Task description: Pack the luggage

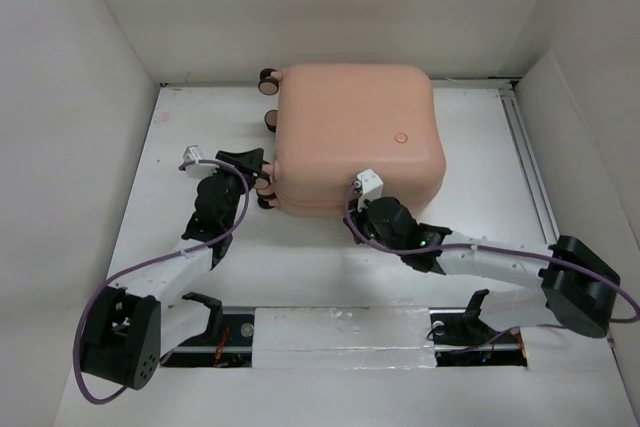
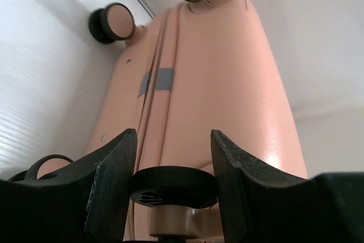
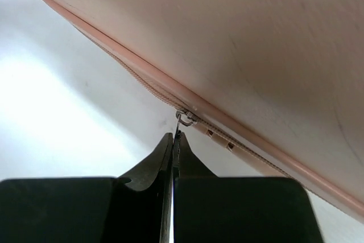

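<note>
one closed luggage, left end effector clamping caster wheel, right end effector pinching zipper pull

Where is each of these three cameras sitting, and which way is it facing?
Top external: above and behind, looking down on suitcase and table; both arms show.
Left wrist: low, facing the suitcase's wheeled end; left gripper jaws hold a caster wheel.
Right wrist: facing the zipper seam; right gripper jaws shut on the zipper pull.
All share the suitcase.
</note>
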